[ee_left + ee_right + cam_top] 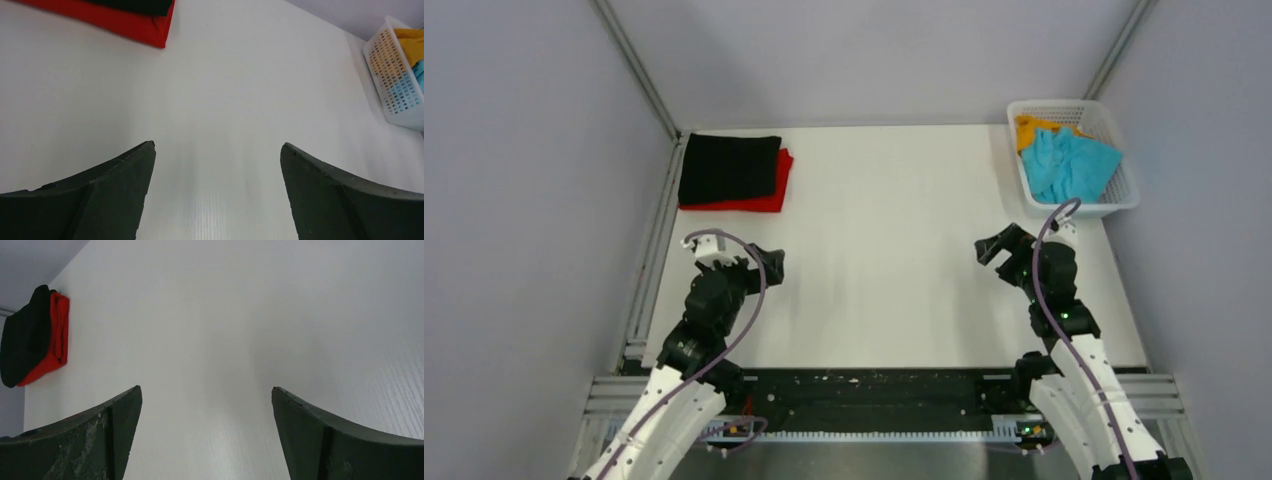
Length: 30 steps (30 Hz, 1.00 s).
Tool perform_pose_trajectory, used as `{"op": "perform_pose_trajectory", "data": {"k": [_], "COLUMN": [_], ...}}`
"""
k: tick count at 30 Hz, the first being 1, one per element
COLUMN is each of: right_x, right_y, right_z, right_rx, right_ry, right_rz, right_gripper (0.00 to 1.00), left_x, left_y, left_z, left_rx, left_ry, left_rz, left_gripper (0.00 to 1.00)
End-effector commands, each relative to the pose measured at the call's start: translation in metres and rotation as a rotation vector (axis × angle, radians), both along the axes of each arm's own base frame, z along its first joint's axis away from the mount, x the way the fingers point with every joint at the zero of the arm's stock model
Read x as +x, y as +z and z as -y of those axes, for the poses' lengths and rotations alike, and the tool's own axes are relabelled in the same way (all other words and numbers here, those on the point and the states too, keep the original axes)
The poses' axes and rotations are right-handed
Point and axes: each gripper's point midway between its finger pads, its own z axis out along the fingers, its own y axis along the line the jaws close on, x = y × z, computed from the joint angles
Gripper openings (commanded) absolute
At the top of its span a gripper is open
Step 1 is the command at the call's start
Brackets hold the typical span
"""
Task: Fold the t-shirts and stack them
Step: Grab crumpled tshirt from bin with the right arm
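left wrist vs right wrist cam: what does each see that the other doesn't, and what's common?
Left wrist only: the white plastic mesh basket at far right, holding the orange-yellow cloth t-shirt and the turquoise-blue cloth t-shirt, plus the left claw, open and empty.
Right wrist only: the right claw, open and empty.
Both: the folded black cloth t-shirt stacked on the folded red cloth t-shirt, and the white table.
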Motion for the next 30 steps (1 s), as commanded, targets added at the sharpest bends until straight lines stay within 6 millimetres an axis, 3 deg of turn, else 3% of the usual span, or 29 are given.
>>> {"op": "perform_pose_trajectory", "data": {"k": [1,5,8,12,16,21,23,27,30], "right_x": [0.01,0.018,0.035,0.073,0.131,0.211,0.241,0.275,0.289], "right_y": [0.026,0.049,0.078,0.105,0.116,0.11,0.089,0.067,0.048], "right_z": [-0.008,-0.005,0.002,0.029,0.068,0.129,0.141,0.161,0.177], "right_rx": [0.018,0.002,-0.065,-0.211,-0.293,-0.249,-0.27,-0.234,-0.155], "right_ry": [0.046,0.033,0.017,-0.087,-0.199,-0.26,-0.23,-0.246,-0.28], "right_rz": [0.088,0.138,0.181,0.092,-0.022,-0.111,-0.16,-0.234,-0.264], "right_gripper": [0.99,0.99,0.99,0.99,0.99,0.99,0.97,0.95,0.89], "left_x": [0.003,0.005,0.004,0.006,0.006,0.005,0.007,0.01,0.012], "left_y": [0.008,0.009,0.008,0.008,0.006,0.007,0.006,0.003,0.0], "left_z": [-0.001,-0.003,-0.006,-0.011,-0.018,-0.025,-0.026,-0.031,-0.03], "left_rx": [-0.048,-0.061,-0.062,-0.065,-0.05,-0.046,-0.043,-0.024,-0.012], "left_ry": [0.024,0.041,0.06,0.095,0.134,0.166,0.178,0.204,0.208], "left_rz": [0.046,0.043,0.033,0.036,0.02,0.026,0.036,0.023,0.01], "left_gripper": [0.99,0.99,0.99,0.99,0.99,0.99,0.99,0.99,0.99]}}
